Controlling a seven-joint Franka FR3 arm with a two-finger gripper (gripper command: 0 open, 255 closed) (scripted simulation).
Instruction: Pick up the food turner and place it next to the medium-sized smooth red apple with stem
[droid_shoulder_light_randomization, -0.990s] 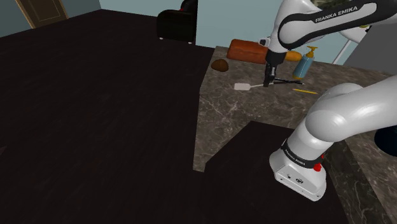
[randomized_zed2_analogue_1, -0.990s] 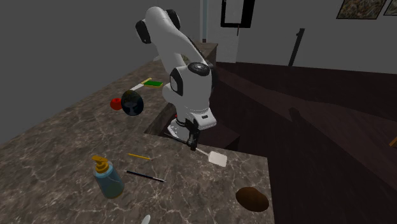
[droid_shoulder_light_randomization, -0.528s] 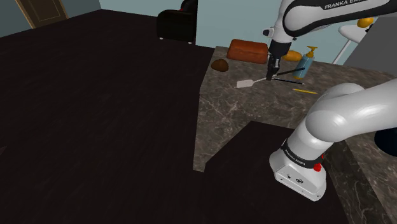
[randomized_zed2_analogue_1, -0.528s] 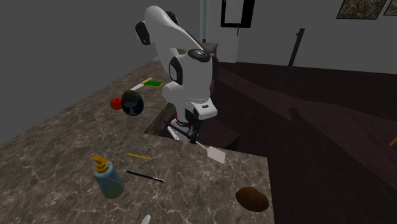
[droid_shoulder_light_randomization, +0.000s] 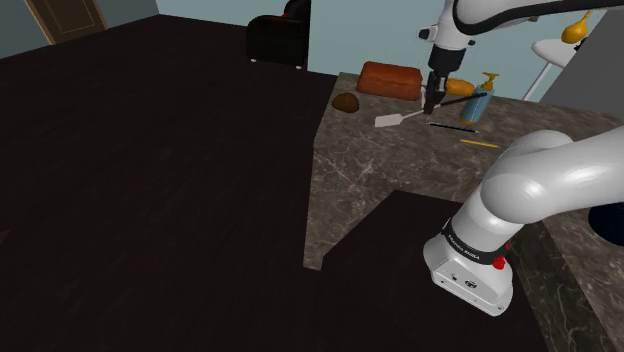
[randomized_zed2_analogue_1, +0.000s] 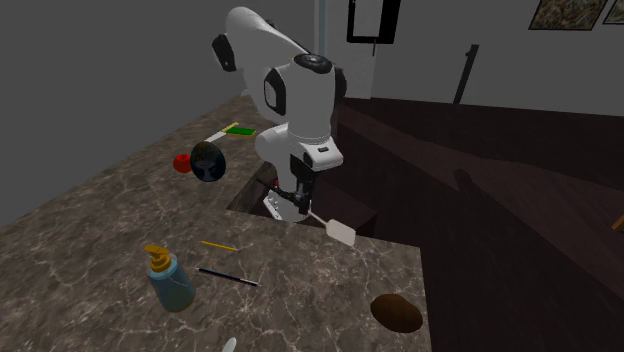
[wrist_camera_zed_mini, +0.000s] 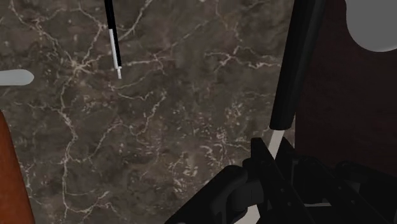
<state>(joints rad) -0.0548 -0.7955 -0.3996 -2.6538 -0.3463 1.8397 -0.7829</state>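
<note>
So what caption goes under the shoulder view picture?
A black two-finger gripper holds a white-bladed food turner over the dark veined stone counter.

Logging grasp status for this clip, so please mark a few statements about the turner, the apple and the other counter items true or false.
1. The gripper is shut on the food turner. True.
2. The turner lies next to the red apple. False: the apple sits far along the counter, by a dark ball.
3. The blue soap bottle lies on its side. False: it stands upright.
4. A black pen and a yellow pencil lie near the bottle. True.
</note>
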